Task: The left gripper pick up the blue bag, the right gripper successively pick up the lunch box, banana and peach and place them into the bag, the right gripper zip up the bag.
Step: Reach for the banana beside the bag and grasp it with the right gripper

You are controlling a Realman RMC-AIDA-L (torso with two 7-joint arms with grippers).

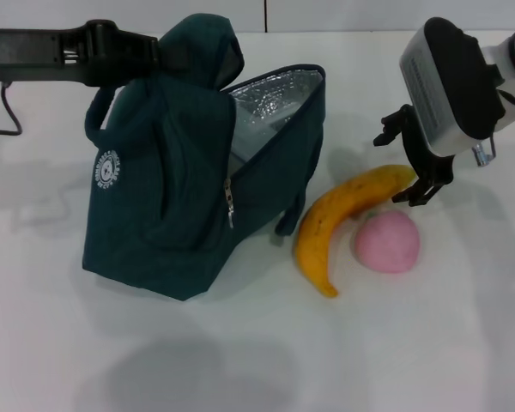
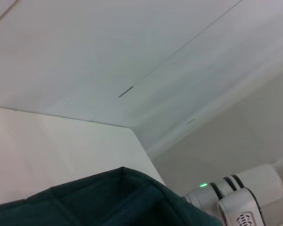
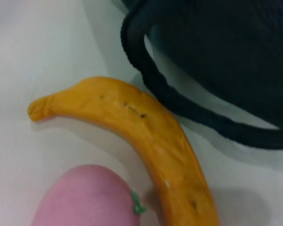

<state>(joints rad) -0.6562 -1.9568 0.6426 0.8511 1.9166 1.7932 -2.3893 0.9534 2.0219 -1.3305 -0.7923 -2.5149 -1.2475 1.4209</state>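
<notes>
Long curved yellow-orange banana (image 1: 343,219) lay just below the black two-fingered right gripper (image 1: 412,163).
Its far tip was nearest the spread, empty fingers; its length ran away toward the dark teal fabric bag (image 1: 189,197), held up by the left gripper (image 1: 159,51).

Surface: white table (image 1: 240,360)
Left: blue bag (image 1: 180,215) — standing, mouth open
Centre-right: banana (image 1: 343,219), just beside the bag
Right: peach (image 1: 386,242) — touching the banana

White tabletop (image 1: 240,360), pale seamed wall (image 1: 343,13) behind
</notes>
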